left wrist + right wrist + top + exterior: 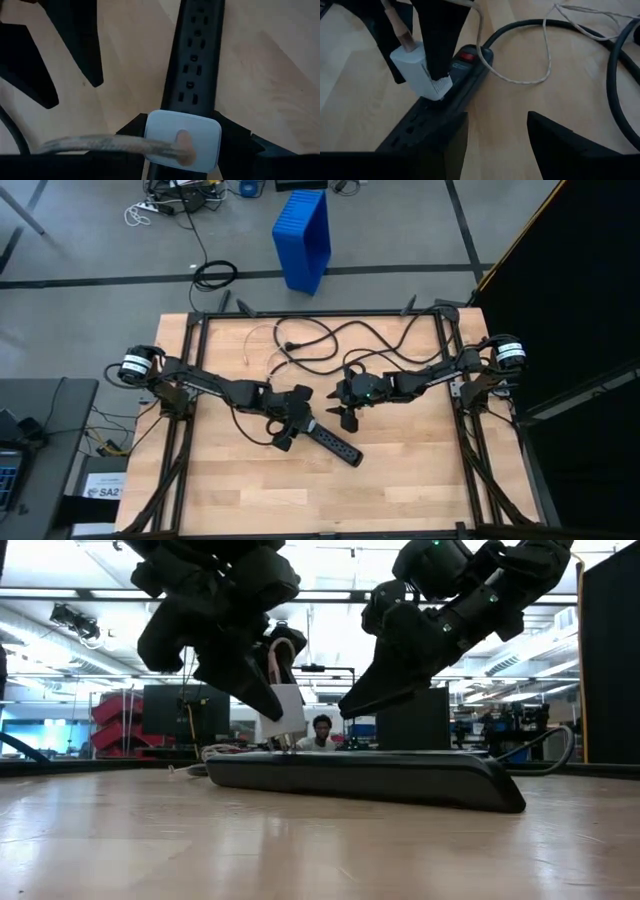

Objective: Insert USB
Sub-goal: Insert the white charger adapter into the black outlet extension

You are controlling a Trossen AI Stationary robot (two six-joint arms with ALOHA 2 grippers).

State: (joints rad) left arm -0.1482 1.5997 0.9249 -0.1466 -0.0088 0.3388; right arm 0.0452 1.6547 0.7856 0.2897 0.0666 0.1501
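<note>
The USB's white plug block (420, 70) sits at my left gripper (293, 420), over the switch end of the black power strip (335, 442), which lies flat on the wooden table. Its thin beige cable (520, 75) runs slack from the block toward the table's far side. The strip's red switch (466, 56) shows just beyond the block. My right gripper (345, 412) hovers open just to the right of the block, above the strip (440, 115), touching nothing. My left gripper pinches the white plug block (182, 140) between its two fingers (437, 40), coming from above and slanting down. The block is tilted, its lower end (437, 90) at the strip's socket face near the switch. Whether it is seated in a socket I cannot tell.
The strip's thick black cord (330, 340) loops over the far part of the table. A blue bin (303, 240) stands on the floor beyond the far edge. A person (320, 730) sits far behind the table. Bare wood (300, 490) lies toward the near edge.
</note>
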